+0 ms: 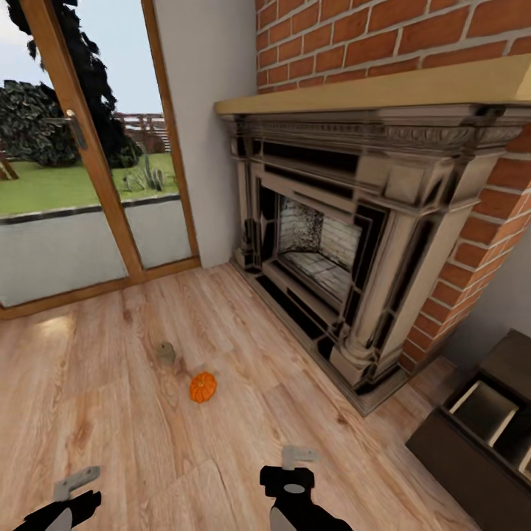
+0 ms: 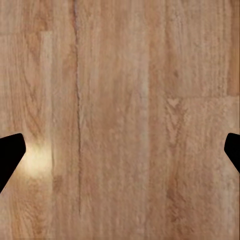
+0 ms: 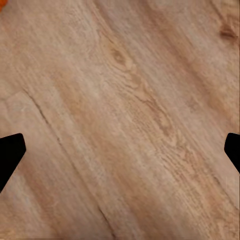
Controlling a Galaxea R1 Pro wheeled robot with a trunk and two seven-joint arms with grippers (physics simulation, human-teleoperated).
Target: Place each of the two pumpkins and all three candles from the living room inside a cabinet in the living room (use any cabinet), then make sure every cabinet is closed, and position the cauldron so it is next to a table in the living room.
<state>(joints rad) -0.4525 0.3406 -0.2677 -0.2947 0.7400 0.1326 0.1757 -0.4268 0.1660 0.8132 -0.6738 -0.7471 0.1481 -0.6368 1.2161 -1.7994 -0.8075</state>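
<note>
Head view, pumpkin (image 1: pixel 203 387): 1 small orange ribbed one on the wood floor (image 1: pixel 110 413), fwd of both arms, roughly mid-room; squat & round so no clear long axis, stem end too small to tell which way it points.
Head view, candle (image 1: pixel 166 353): 1 short pale grey puck, upright on its flat base, just beside the pumpkin on the far-left side, apart from it, not touching.
Head view, cabinet (image 1: pixel 472 457): dark brown unit at lower right, a drawer pulled open w/ pale beige inside showing; long axis runs along the wall right of the fireplace (image 1: pixel 354 243).
Head view, surroundings: brick chimney wall above a pale mantel; glazed wood-framed door (image 1: pixel 81 162) at left w/ lawn outside.
Head view, left gripper (image 1: pixel 70 494): low at the frame's left edge, above bare floor, holds nothing.
Head view, right gripper (image 1: pixel 295 472): low centre-right, above bare floor, well short of the pumpkin, holds nothing.
Left wrist view, left gripper (image 2: pixel 120 155): 2 dark fingertips (image 2: pixel 9 155) at opposite frame edges, spread wide, released; bare planks between.
Right wrist view, right gripper (image 3: pixel 120 155): fingertips (image 3: pixel 10 152) likewise wide apart, released, nothing touched; sliver of orange pumpkin (image 3: pixel 2 4) at the frame corner.
</note>
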